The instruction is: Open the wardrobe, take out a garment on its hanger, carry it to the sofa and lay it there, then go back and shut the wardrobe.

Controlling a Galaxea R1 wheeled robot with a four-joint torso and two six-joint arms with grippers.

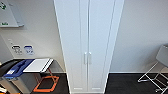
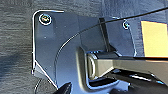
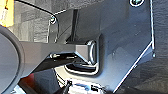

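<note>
You faced the wardrobe (image 1: pixel 88 45) squarely: it stood dead ahead in the head view, against the pale wall, with its long axis vertical and both full-height doors shut. The two small vertical handles (image 1: pixel 87 58) sat side by side at the centre seam, low in the frame, so each door would swing outward from the middle. Because the seam lay on the robot's centreline, you could judge neither arm to be nearer; the left handle fell to the left arm's side and the right handle to the right arm's side. No garment or hanger could be checked while the doors were closed. Both wrist views looked down over the robot's own dark plate and jointed bar toward dark carpet, which suggests the arms hung low and well apart from the handles. You could not tell from these pictures whether either gripper was open or closed, and nothing could be seen held or touched by them. To the left of the wardrobe stood a bin with a blue lid (image 1: pixel 18 67) and an orange frame (image 1: pixel 47 83) on the floor; a white chair (image 1: pixel 157 67) stood at the right.
</note>
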